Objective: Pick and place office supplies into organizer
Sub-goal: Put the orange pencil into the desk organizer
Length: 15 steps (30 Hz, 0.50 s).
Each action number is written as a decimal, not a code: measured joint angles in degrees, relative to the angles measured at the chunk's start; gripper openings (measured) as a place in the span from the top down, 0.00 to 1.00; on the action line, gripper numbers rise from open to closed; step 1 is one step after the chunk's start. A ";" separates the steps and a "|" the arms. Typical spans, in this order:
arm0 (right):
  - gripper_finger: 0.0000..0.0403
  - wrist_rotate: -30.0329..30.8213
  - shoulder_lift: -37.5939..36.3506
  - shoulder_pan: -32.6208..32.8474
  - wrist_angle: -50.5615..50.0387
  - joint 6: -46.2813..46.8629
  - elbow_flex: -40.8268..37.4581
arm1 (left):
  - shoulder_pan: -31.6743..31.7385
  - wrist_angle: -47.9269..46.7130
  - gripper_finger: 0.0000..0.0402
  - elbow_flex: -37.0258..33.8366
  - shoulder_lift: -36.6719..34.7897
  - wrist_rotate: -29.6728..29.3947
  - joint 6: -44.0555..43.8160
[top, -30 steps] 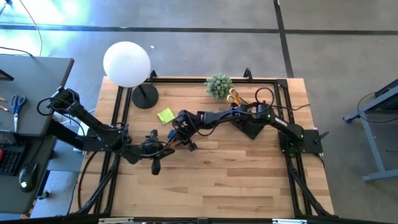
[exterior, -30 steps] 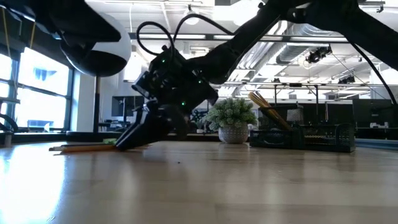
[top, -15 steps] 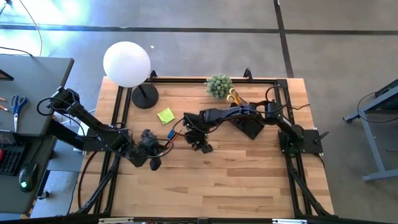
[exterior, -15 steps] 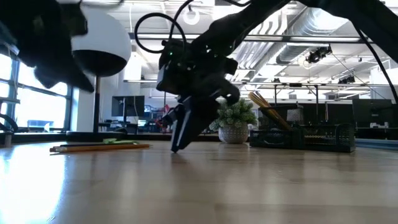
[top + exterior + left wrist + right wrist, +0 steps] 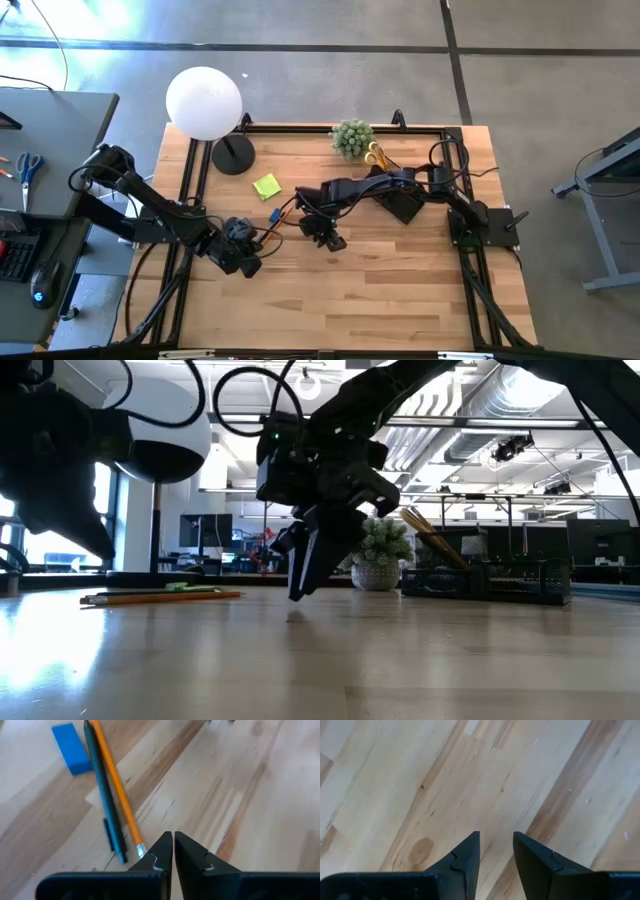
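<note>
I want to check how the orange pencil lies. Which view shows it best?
The left wrist view: the orange pencil lies flat beside a dark pen, near the blue block. The low view shows the orange pencil edge-on. The high view shows only a sliver; the right wrist view shows bare wood.

Left gripper (image 5: 173, 838) low near the surface's left side, fingers pressed together and empty. Right gripper (image 5: 495, 840) stretched toward the middle, tips pointing down just above the wood, fingers slightly parted, holding nothing.
</note>
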 joint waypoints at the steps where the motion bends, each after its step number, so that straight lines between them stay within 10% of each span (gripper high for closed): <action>1: 0.72 0.57 -0.20 0.01 0.17 0.20 0.00 | 0.01 -0.04 0.96 -0.02 0.68 0.08 0.01; 15: 0.72 5.95 -6.50 0.10 -0.52 -0.53 0.00 | 0.01 2.55 0.69 0.00 5.80 -0.54 -3.05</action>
